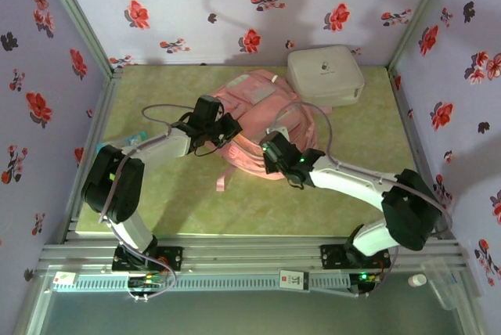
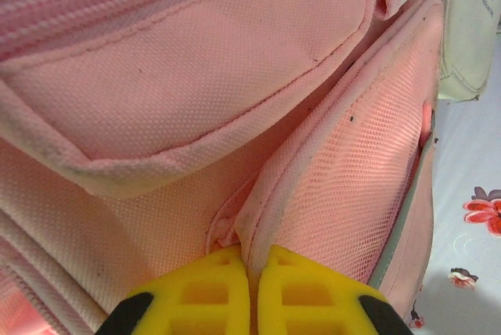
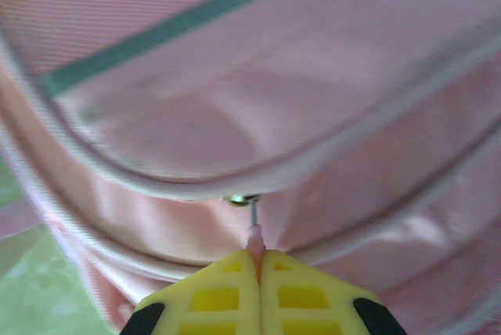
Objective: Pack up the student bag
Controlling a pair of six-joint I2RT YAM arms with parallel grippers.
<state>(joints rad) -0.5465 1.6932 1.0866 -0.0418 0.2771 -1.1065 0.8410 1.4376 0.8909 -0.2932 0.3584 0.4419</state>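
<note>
Top external | left claw (image 1: 227, 127) clamped on a seam fold of the student bag (image 1: 252, 99) beside its mesh pocket (image 2: 368, 171) | bag lies mid-bench (image 1: 180, 202) | right claw (image 1: 271, 149) pinched together on the bag's zip pull (image 3: 255, 235) | white hard case (image 1: 325, 75) just behind bag, slightly right

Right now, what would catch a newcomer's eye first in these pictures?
The large soft pink fabric backpack lies mid-table. The left gripper pinches the edge of its mesh pocket; the right gripper is shut on a small pink zip pull. A white rounded-square hard case sits behind it.
</note>
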